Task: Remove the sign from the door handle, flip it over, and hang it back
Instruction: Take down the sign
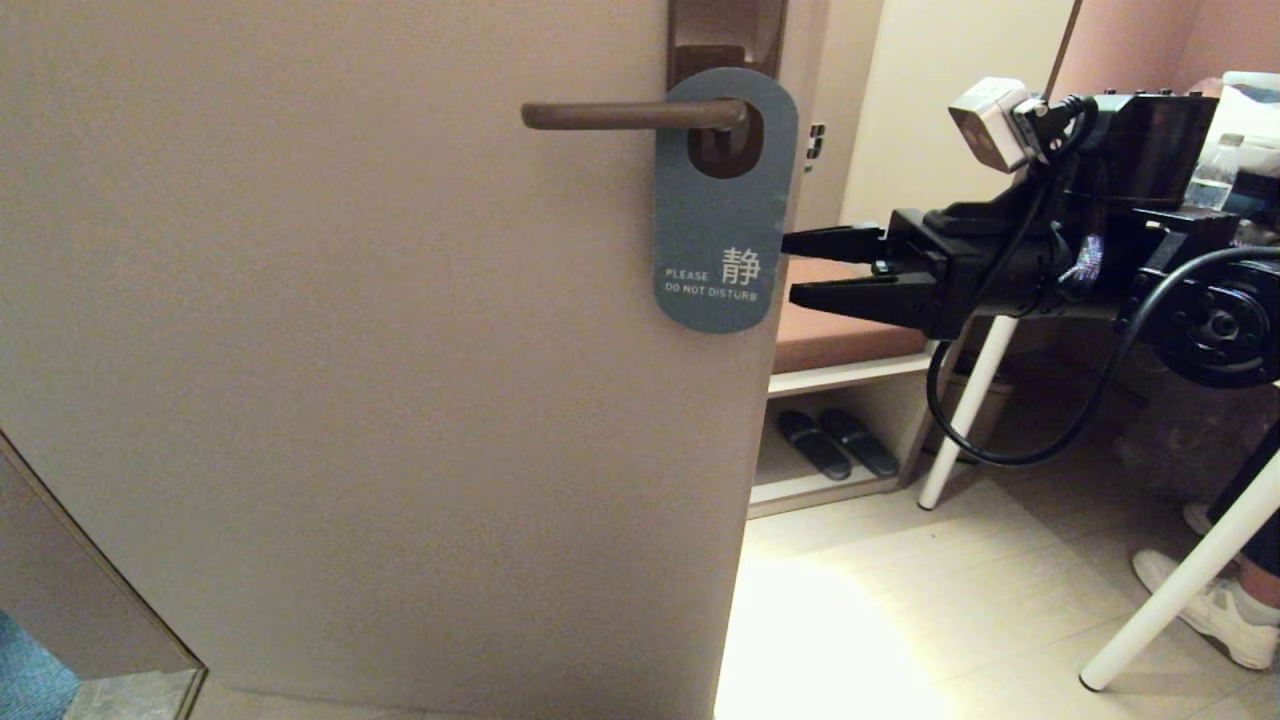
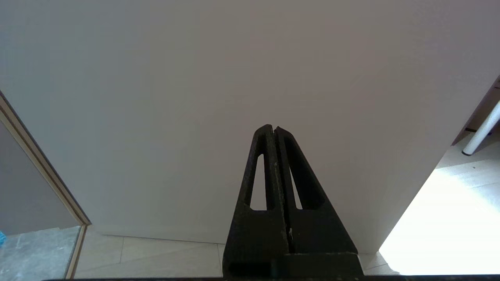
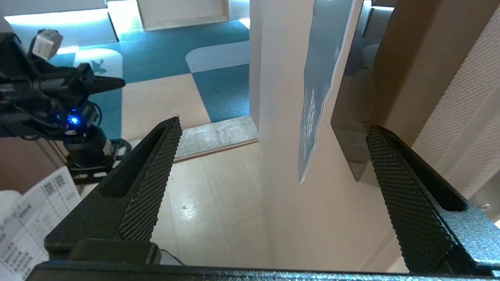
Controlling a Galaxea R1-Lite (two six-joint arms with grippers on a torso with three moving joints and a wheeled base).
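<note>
The sign [image 1: 720,215] hangs by its hole on the door handle [image 1: 630,115], slate-blue "PLEASE DO NOT DISTURB" side facing me. The handle's brown backplate [image 1: 725,35] rises behind it. My right gripper [image 1: 790,268] is open and empty just right of the sign's lower edge, past the door's edge, fingers pointing at it. In the right wrist view the sign [image 3: 322,82] hangs edge-on ahead between the two open fingers [image 3: 154,175]. My left gripper [image 2: 274,128] is shut and empty, low before the plain door face, out of the head view.
The beige door [image 1: 350,380] fills the left and middle. Right of its edge are a low shelf [image 1: 850,375] with black slippers [image 1: 838,443], white table legs [image 1: 965,400] and a person's white shoe [image 1: 1215,605]. Tiled floor [image 1: 900,600] lies beyond the door.
</note>
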